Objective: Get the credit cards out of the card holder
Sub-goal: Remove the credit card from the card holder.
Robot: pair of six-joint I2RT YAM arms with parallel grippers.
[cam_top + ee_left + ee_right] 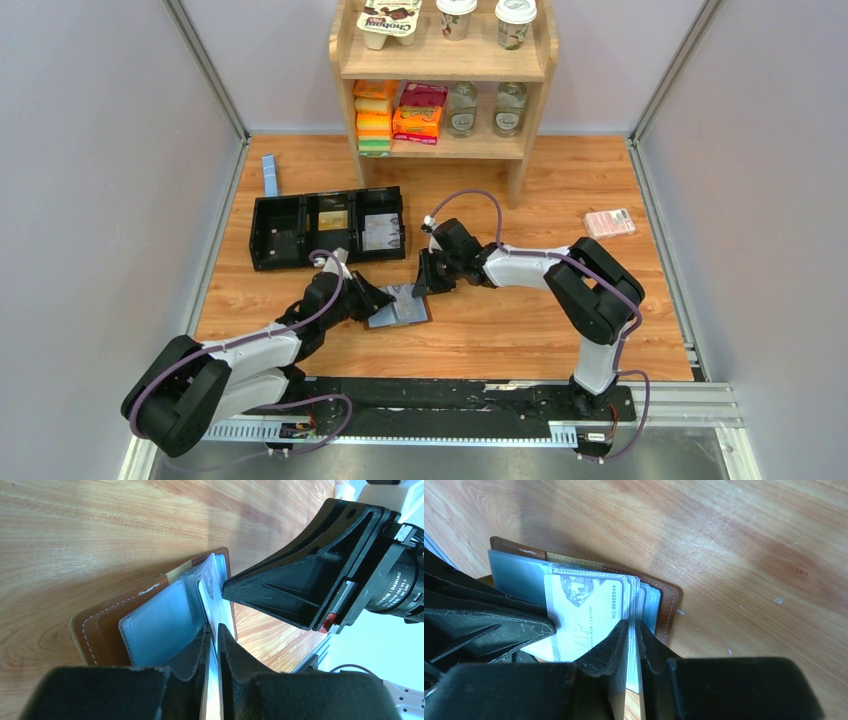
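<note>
The card holder lies open on the wooden table, brown leather outside, grey-blue pockets inside. My left gripper is shut on the near edge of a pale credit card printed "VIP", which sticks partly out of a pocket. My right gripper is shut on the thin stacked inner leaves of the card holder, at its right half. The left gripper and right gripper face each other across the holder. More pale card edges show in the leaves.
A long black compartmented tray lies behind the holder, with flat items in two compartments. A narrow blue strip lies at the far left, a pink-red packet at the right. A wooden shelf with goods stands at the back.
</note>
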